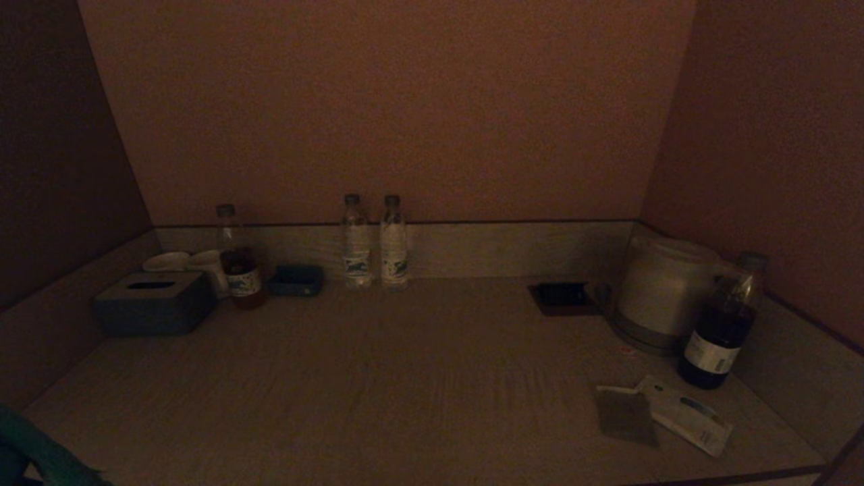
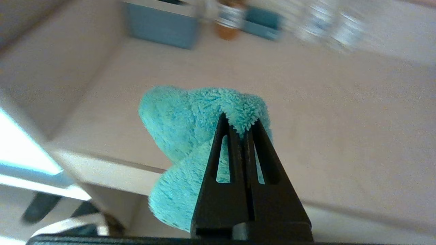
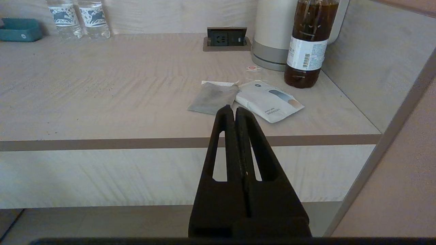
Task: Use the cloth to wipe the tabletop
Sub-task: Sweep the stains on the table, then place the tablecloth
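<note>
— Down at the near left corner of the tabletop (image 1: 405, 398), what does your head camera catch?

— Only a dim sliver of my cloth (image 1: 40, 455) at the picture's lower left. My left wrist camera shows it properly: turquoise, fluffy, bunched, and my left gripper (image 2: 240, 124) is clenched on a fold of it, the rest hanging around and below the fingers, over the table's front edge.

— And your right side?

— My right gripper (image 3: 235, 112) is out of the head camera's sight. Its own camera shows the fingers pressed together on nothing, held in front of the table's front edge, facing a grey pouch (image 3: 213, 98) and a white packet (image 3: 269, 102) that lie touching near the right end.

— Where is there room?

— The middle of the top is bare. Along the back wall stand two water bottles (image 1: 374, 246), a small teal tray (image 1: 297, 280) and a tissue box (image 1: 152, 304) at the left. A socket panel (image 1: 560, 297), kettle (image 1: 661, 290) and dark bottle (image 1: 722, 324) crowd the right corner, against the side wall.
</note>
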You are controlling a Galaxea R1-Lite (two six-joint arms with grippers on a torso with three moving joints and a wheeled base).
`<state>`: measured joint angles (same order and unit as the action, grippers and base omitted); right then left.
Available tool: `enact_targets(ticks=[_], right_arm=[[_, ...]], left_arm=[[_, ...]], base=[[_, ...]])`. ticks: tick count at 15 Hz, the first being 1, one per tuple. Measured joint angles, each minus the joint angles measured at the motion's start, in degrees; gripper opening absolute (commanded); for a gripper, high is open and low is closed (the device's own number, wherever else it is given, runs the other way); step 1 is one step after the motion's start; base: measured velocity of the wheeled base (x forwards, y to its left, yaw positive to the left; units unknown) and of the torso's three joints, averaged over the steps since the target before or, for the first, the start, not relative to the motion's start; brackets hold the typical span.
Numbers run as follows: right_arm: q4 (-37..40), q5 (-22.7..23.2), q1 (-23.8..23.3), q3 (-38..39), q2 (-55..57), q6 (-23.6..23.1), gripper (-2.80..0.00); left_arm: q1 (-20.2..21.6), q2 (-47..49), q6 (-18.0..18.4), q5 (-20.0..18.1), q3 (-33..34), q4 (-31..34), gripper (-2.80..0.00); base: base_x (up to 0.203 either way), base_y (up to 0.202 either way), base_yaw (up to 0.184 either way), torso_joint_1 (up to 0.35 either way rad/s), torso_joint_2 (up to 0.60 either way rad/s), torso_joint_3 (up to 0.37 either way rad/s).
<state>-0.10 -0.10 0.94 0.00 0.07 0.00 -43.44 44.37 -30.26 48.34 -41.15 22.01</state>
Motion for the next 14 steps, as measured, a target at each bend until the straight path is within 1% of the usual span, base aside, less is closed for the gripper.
enact_targets(ticks=[2,3,5,8,9,10,12,14], right_arm=[[0.0,0.0,0.0,0.0,0.0,0.0,-2.8],[0.0,0.0,0.0,0.0,0.0,0.0,-2.8],[0.0,0.0,0.0,0.0,0.0,0.0,-2.8],[0.0,0.0,0.0,0.0,0.0,0.0,-2.8],[0.0,0.0,0.0,0.0,0.0,0.0,-2.8],[0.0,0.0,0.0,0.0,0.0,0.0,-2.8],[0.0,0.0,0.0,0.0,0.0,0.0,-2.8],[0.0,0.0,0.0,0.0,0.0,0.0,-2.8]], left_arm=[[4.2,-0.2,0.0,1.8,0.8,-0.2,-2.8],[5.5,-0.4,-0.1,2.3,1.1,-0.2,-2.8],[9.3,-1.5,-0.1,2.7,1.6,-0.9,-2.8],[19.7,-5.5,0.0,3.0,3.2,-4.2,-2.8],[22.8,-7.5,0.0,3.1,3.9,-5.0,-2.8],[24.9,-9.5,0.1,3.1,4.4,-5.5,-2.8],[27.5,-12.4,0.6,3.0,5.1,-6.5,-2.8],[29.6,-15.9,2.7,2.7,6.4,-9.2,-2.8]], base=[[0.0,0.0,0.0,0.0,0.0,0.0],[0.0,0.0,0.0,0.0,0.0,0.0],[0.0,0.0,0.0,0.0,0.0,0.0],[0.0,0.0,0.0,0.0,0.0,0.0],[0.0,0.0,0.0,0.0,0.0,0.0],[0.0,0.0,0.0,0.0,0.0,0.0],[0.0,0.0,0.0,0.0,0.0,0.0],[0.0,0.0,0.0,0.0,0.0,0.0]])
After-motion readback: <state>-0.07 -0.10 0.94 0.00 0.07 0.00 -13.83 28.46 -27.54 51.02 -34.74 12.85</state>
